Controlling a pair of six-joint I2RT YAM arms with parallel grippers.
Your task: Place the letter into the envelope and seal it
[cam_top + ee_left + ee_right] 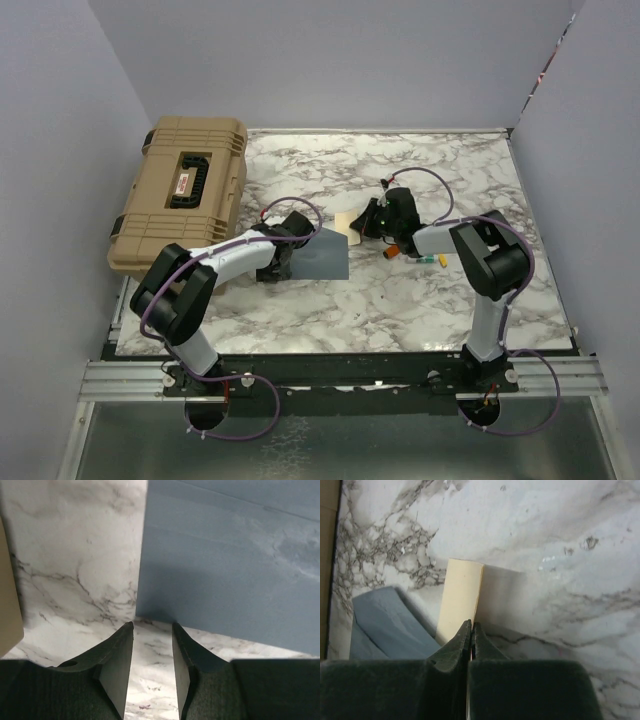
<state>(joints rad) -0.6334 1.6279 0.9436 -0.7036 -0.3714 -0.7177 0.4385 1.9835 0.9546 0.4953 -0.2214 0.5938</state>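
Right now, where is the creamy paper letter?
In the top view the letter is near the middle, pinched in the right gripper, just beside the far right corner of the envelope.

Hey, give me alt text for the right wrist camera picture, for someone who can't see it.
The right gripper is shut on the near end of a cream-beige letter, which reaches away over the marble table. A grey-blue envelope lies left of it, partly hidden by the gripper.

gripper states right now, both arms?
Left gripper: open, empty, at the envelope corner.
Right gripper: closed on the letter.
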